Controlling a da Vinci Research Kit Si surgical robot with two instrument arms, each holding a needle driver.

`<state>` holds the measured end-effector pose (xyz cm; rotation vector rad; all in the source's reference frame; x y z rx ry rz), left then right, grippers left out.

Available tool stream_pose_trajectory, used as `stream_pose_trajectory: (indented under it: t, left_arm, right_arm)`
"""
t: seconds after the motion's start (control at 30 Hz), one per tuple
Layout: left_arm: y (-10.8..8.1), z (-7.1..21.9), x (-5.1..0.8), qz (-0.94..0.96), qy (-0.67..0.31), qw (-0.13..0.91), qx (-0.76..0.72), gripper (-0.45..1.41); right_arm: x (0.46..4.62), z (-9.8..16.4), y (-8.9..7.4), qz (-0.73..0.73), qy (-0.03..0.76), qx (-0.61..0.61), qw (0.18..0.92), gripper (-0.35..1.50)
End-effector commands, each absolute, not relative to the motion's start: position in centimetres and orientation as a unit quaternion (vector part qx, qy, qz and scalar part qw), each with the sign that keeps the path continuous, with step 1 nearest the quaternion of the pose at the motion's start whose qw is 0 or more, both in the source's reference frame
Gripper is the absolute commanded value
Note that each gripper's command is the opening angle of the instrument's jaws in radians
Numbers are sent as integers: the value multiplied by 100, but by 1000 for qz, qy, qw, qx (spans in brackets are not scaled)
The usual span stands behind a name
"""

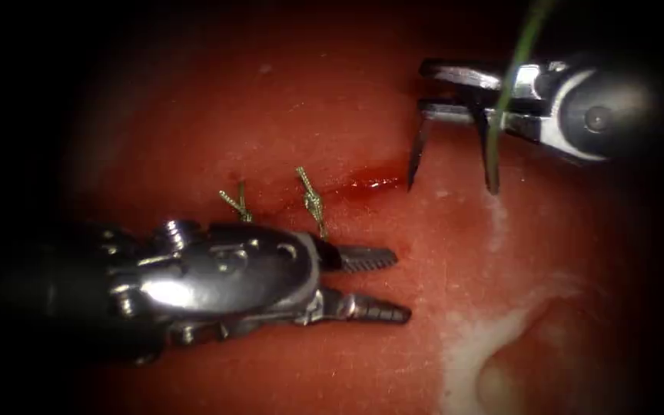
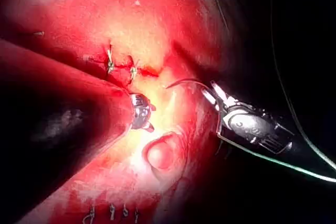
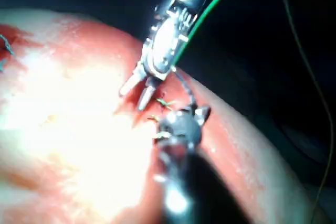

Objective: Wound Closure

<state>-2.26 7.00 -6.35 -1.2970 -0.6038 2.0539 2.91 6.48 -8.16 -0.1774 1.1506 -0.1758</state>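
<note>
right tool (image 1: pixel 455 96) pinching needle (image 1: pixel 416 157) mid-curve, tip down just above cut's (image 1: pixel 370 183) right end; left tool (image 1: pixel 382 286) spread, empty, nearer knots (image 1: pixel 313 201).

Right end effector (image 3: pixel 135 92) over the tissue (image 3: pixel 63 129)
Green thread (image 3: pixel 210 9) runs alongside its shaft; other end effector (image 3: pixel 181 124) sits just beside.

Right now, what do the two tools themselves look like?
Both are shiny metal. The left hand has two short, ridged grey jaws on a rounded, riveted wrist joint with a dark shaft behind. The right hand has slimmer, smoother jaws on a polished silver wrist with a round pivot.
</note>
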Motion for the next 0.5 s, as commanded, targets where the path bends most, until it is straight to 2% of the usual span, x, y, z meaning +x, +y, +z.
stream_pose_trajectory:
  t: [0.03, 0.5]
  left_arm:
    - [700, -626, -232, 781, -227, 314, -489, 26]
    - [720, -565, -213, 804, -201, 318, -462, 20]
  right_arm:
    - [298, -806, 653, -85, 543, -88, 831, -35]
    - [332, -779, 661, -107, 559, -81, 818, -35]
